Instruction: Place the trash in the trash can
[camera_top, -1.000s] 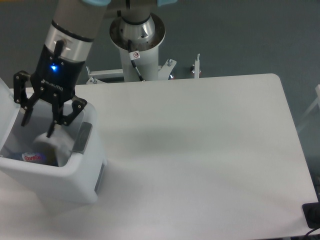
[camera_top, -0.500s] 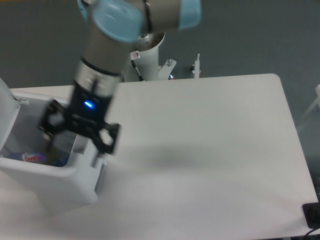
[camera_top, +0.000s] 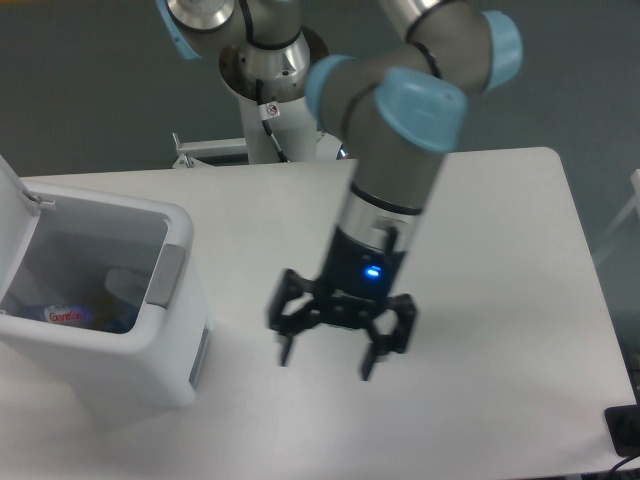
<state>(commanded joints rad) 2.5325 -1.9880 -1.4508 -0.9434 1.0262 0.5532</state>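
- Camera view, fixed and looking down: the gripper (camera_top: 328, 353) hangs over the middle of the table (camera_top: 500, 250), toward its front edge, with its jaws spread apart and nothing between them.
- The trash can (camera_top: 120, 330) stands at the table's left edge, its lid (camera_top: 12, 215) swung up and back so the opening is bare.
- Inside the can, the bottle (camera_top: 68, 317) shows its red-and-white label low against the near wall, and a pale shape beside it, under the grey panel, looks like the white pouch (camera_top: 128, 287), though it is too dim to be sure.
- No trash shows on the tabletop, so by my reading both items are already in the can and the placing is done or nearly so.
- Risks from here, as I judge them:
  - The lid stands open; if closing it is wanted, a sweep of the arm back toward the left edge could clip the lid or shove the light can off the table.
  - The can sits close to the left edge and front edge, so even a small nudge could tip it and spill the bottle out.
  - The open fingers hang well above the surface; too deep a descent could scrape the table.
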